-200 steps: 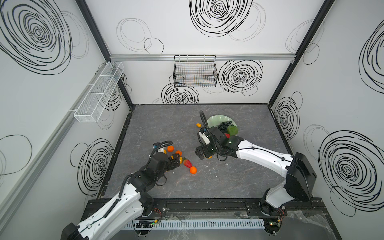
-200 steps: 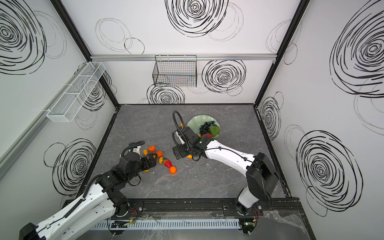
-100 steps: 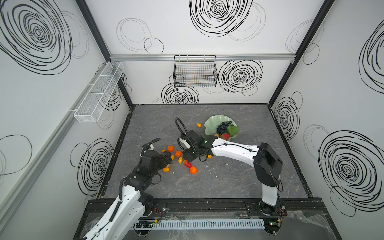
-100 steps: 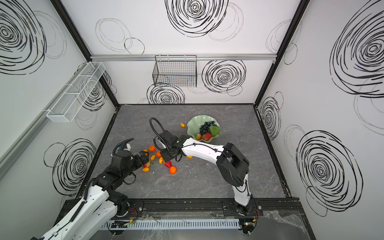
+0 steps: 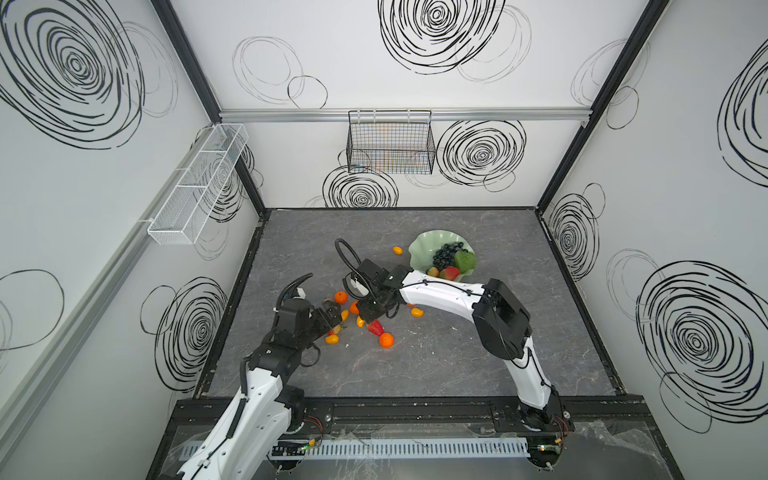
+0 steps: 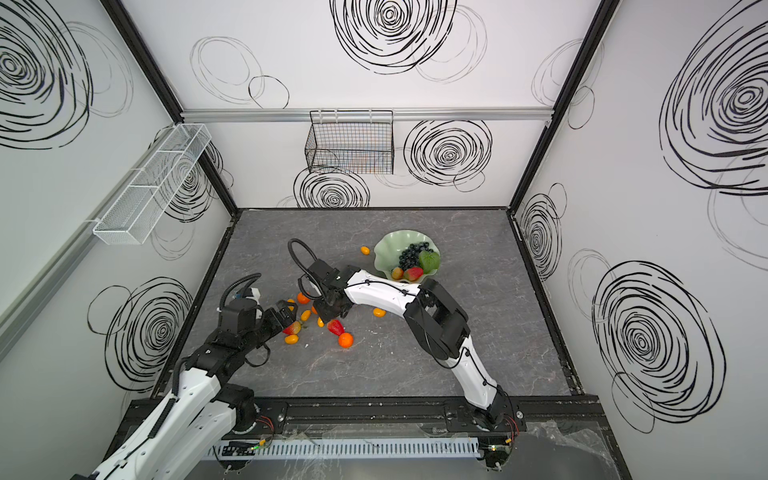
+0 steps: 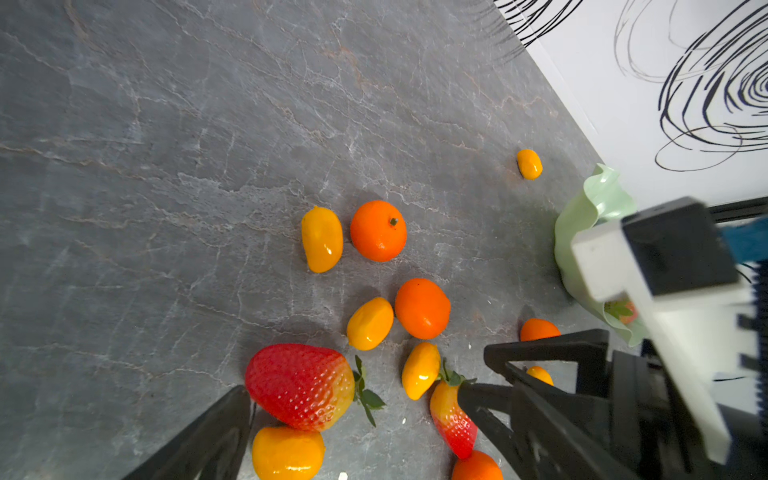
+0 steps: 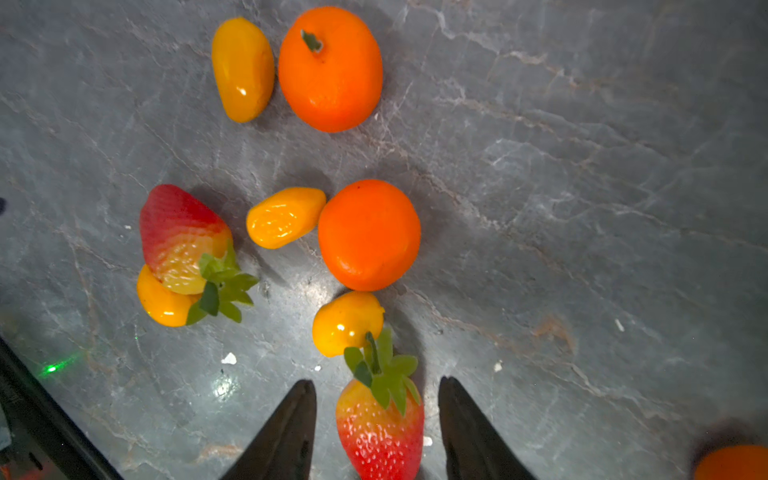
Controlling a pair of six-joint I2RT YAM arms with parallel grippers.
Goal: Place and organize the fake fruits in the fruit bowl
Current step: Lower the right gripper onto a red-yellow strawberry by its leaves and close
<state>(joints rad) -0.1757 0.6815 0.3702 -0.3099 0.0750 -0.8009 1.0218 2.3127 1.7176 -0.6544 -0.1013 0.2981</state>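
The mint-green fruit bowl [image 5: 419, 248] [image 6: 385, 248] holds a dark grape bunch [image 5: 446, 252] with its leaf, a strawberry [image 5: 449, 273] and a kumquat. Several tangerines and kumquats lie loose mid-table, among them a tangerine [image 8: 369, 235] and a kumquat [image 8: 347, 322]. My right gripper [image 8: 376, 419] [image 5: 370, 318] is low over the table, its jaws either side of a strawberry [image 8: 380, 432] [image 6: 336, 327] with a gap on each side. My left gripper [image 7: 374, 453] [image 5: 332, 319] is wide open beside a second strawberry [image 7: 299, 386], which rests on a kumquat [image 7: 287, 453].
One kumquat [image 5: 397, 250] lies just left of the bowl, another [image 5: 417, 311] under the right forearm, and a tangerine [image 5: 386, 340] in front of the cluster. The two grippers are close together. A black wire basket [image 5: 390, 143] and a white mesh basket [image 5: 199, 183] hang on the walls.
My right arm swung left from near the bowl to the fruit cluster and its jaws narrowed around a strawberry. My left arm shifted slightly back and stayed wide open.
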